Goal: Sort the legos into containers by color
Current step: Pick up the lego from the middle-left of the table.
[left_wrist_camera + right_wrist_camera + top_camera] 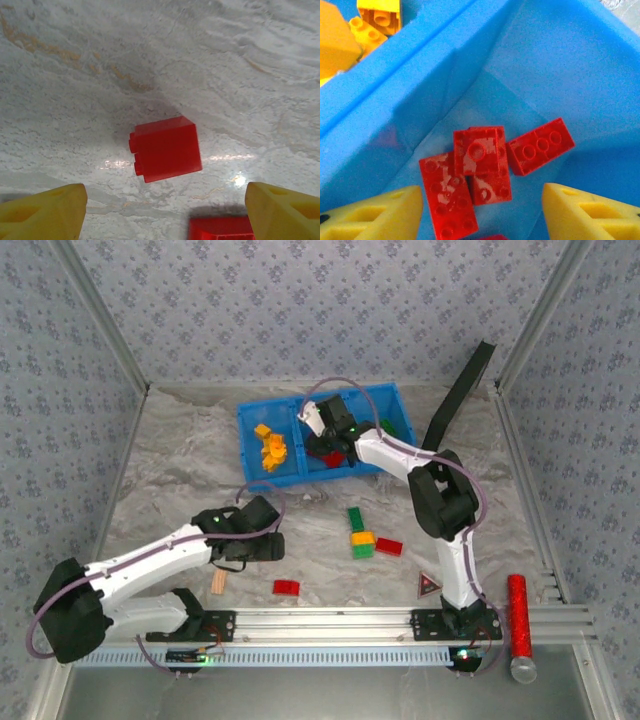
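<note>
Right wrist view: right gripper (480, 200), jaws spread and empty, hung over red legos (479, 157) low-centre in the blue bin (445, 65); left wrist view: left gripper (165, 197) gaped wide above a red brick (167, 148), mid-frame.

Bin (247, 430) — blue, 3 compts side by side, far centre of table. L compt: yellow/orange bricks (269, 447), heaped. Mid compt: red bricks (470, 170), some studs up, some underside up, overlapping. R compt: green brick (388, 426). Loose on table: green-yellow-green row (360, 532), red brick (389, 547) just beside its near end; second red brick (286, 587) nr front edge; red cube (166, 148) — on its side, studs left.
</note>
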You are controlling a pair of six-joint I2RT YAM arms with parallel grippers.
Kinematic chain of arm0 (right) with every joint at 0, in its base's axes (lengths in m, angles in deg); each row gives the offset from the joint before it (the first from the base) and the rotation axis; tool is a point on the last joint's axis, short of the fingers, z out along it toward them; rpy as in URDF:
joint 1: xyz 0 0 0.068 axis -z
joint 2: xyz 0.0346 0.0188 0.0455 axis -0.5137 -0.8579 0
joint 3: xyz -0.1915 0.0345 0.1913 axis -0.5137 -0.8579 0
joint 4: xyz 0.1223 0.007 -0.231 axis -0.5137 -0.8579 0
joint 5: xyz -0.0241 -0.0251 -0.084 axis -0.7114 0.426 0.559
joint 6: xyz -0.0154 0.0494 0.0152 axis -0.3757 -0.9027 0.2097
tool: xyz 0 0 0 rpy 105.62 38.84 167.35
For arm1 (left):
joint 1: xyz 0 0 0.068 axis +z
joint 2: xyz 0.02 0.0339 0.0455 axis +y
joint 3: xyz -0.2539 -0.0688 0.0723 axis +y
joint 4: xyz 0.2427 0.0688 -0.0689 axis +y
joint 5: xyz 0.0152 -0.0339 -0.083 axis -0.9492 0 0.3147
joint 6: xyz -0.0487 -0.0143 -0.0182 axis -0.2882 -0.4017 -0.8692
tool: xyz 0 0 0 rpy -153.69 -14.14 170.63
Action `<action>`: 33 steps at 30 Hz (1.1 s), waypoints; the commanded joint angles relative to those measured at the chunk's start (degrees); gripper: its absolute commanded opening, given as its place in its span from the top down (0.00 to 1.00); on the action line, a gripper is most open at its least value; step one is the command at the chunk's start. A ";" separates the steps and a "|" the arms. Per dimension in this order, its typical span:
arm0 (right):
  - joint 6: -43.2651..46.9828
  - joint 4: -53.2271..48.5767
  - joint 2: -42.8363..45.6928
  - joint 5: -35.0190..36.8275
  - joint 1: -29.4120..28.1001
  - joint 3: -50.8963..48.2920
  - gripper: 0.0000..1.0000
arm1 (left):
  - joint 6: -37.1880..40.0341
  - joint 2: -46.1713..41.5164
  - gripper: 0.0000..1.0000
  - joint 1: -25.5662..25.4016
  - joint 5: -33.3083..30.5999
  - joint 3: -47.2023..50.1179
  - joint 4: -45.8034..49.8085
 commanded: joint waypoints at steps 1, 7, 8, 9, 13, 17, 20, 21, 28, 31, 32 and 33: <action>0.11 1.29 7.20 -2.45 0.63 -3.10 0.28 | -2.12 1.17 0.17 -0.44 -1.39 1.38 -2.24; 0.46 5.47 17.01 -5.72 0.63 -11.43 0.00 | -2.73 3.57 0.18 -0.76 -1.22 2.53 -5.23; 0.27 7.29 18.98 -6.28 0.64 -13.62 0.00 | -2.94 3.81 0.19 -0.83 -1.24 2.84 -6.00; -0.12 9.29 21.31 -6.77 0.64 -16.13 0.00 | -3.24 4.00 0.19 -0.87 -1.06 3.23 -6.49; -3.00 13.67 29.95 -5.62 0.79 -23.40 0.00 | -3.65 4.68 0.23 -1.05 0.01 4.58 -8.25; -7.26 12.38 38.50 -2.67 1.15 -28.24 0.00 | -3.48 5.36 0.25 -1.14 0.40 5.38 -9.34; -10.90 7.15 43.33 1.76 1.56 -28.46 0.00 | -3.36 6.06 0.30 -1.21 0.80 5.88 -10.43; -12.16 4.38 44.40 2.08 1.95 -27.80 0.00 | -3.31 6.26 0.31 -1.14 0.89 6.01 -10.78; -22.10 -8.93 53.23 -2.17 7.70 -28.52 0.00 | -2.65 8.01 0.38 -1.14 1.13 6.38 -12.13; -20.70 -6.56 62.87 -2.52 7.94 -34.99 0.00 | -1.81 8.84 0.42 -1.14 0.90 5.82 -12.17; -20.71 -5.27 65.94 -1.86 7.95 -37.32 0.00 | -1.10 9.10 0.43 -1.16 0.96 5.40 -12.15; -20.72 -4.60 69.19 -1.56 8.05 -39.38 0.00 | -0.04 9.45 0.46 -1.14 0.77 4.71 -11.57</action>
